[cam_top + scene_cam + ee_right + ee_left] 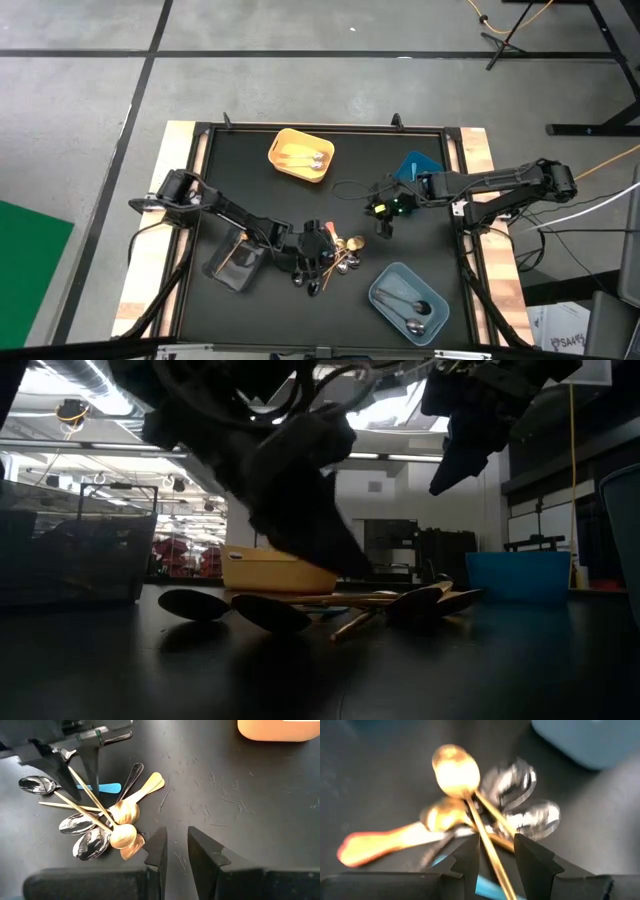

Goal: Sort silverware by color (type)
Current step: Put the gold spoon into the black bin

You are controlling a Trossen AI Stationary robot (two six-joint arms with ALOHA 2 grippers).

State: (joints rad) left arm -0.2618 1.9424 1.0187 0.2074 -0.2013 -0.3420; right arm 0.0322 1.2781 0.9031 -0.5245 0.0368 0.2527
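The left hand (318, 252) is down over the heap of silverware (338, 262) near the front middle of the black bench (250, 190). In its wrist view a thin gold spoon (456, 770) runs its long handle straight back between the two dark fingers (470, 857) — the fingers stand on either side of that handle, spread a little, and whether they press on it cannot be told. The right wrist view shows the same gold handle (87, 795) slanting up to the left hand's fingertips, its bowl resting in the pile.

Around that bowl lie three silver spoons (517, 795), a second gold spoon (440, 815), an orange-handled piece (375, 845) and a light-blue handle (102, 787), all touching or crossing one another.

The right hand (384, 222) hangs above the bench just to the right of the heap, well clear of it — its fingers (156, 852) a narrow gap apart, with nothing between them.

The yellow bin (301, 154) at the back holds a spoon or two; the grey-blue bin (408, 302) at the front right holds dark spoons.
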